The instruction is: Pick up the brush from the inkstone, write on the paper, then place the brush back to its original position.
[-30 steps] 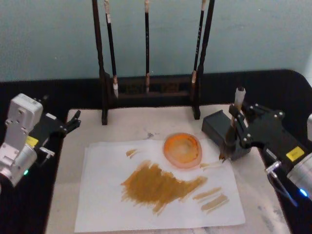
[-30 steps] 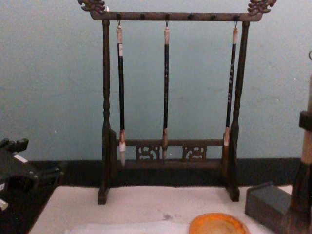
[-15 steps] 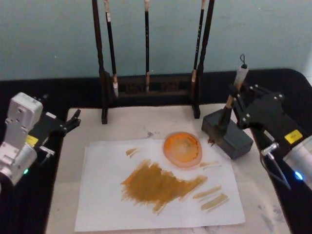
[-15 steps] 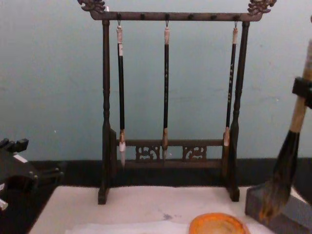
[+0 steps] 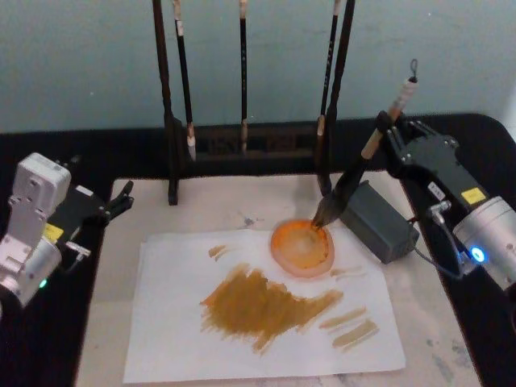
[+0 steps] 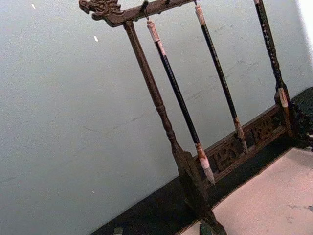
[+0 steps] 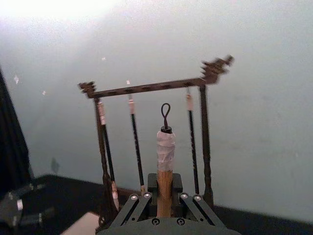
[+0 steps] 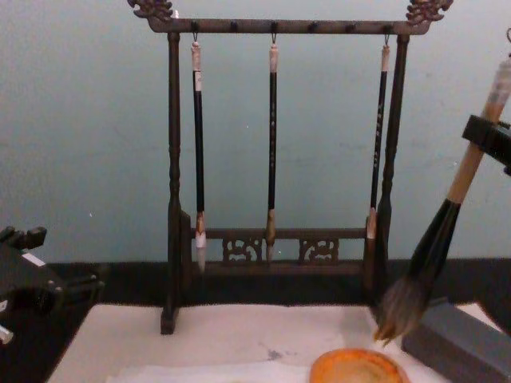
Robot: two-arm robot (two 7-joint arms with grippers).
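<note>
One arm working: right pincer clamps brush, tilted, bristles at orange dish rim; left pincer parked left.

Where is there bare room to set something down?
Free: the paper's left part beside the brown smear; the mat between brush stand and paper. Crowded at right: right gripper holds the brush at the orange dish by the inkstone. Left gripper parked at left.

Plain pale teal wall behind a black table with a dark carved wooden rack
</note>
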